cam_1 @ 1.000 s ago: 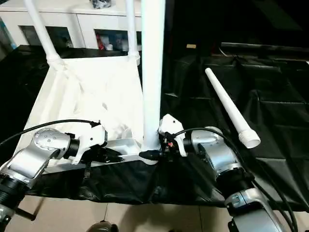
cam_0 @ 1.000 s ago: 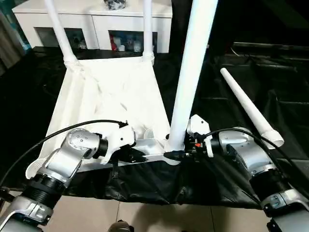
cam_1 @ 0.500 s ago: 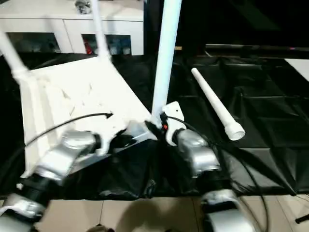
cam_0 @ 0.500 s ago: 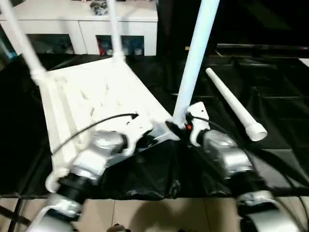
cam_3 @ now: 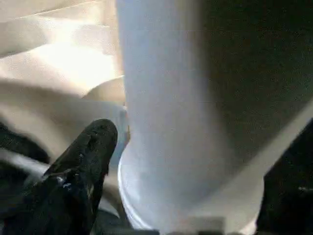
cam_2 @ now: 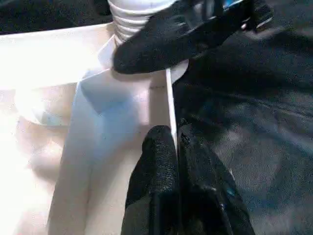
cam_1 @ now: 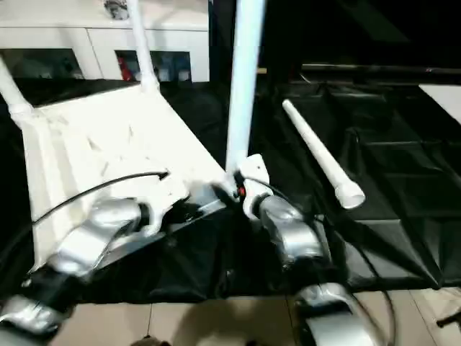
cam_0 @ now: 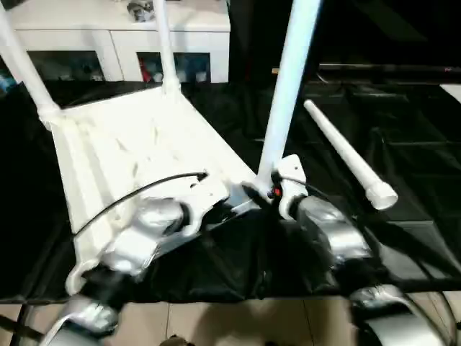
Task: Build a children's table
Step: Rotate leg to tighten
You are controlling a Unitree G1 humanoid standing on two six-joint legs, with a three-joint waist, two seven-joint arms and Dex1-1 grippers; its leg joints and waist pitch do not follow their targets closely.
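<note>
Children's table, third leg at the near corner socket — fitting in hand, one leg left loose.

The children's table lies upside down on the black sheet, ribbed underside up, two far legs standing. The third leg rises from the near corner. The left gripper is pinched shut on the table top's thin edge just beside that corner, forearm low and angled inward. The right gripper reaches in level from the other side, jaws spread around the leg's ribbed base; one finger shows beside it, and whether the pads press cannot be told. The loose leg lies well apart on the robot's right. Judged next: check the seating, then fetch the loose leg for the remaining near corner.
</note>
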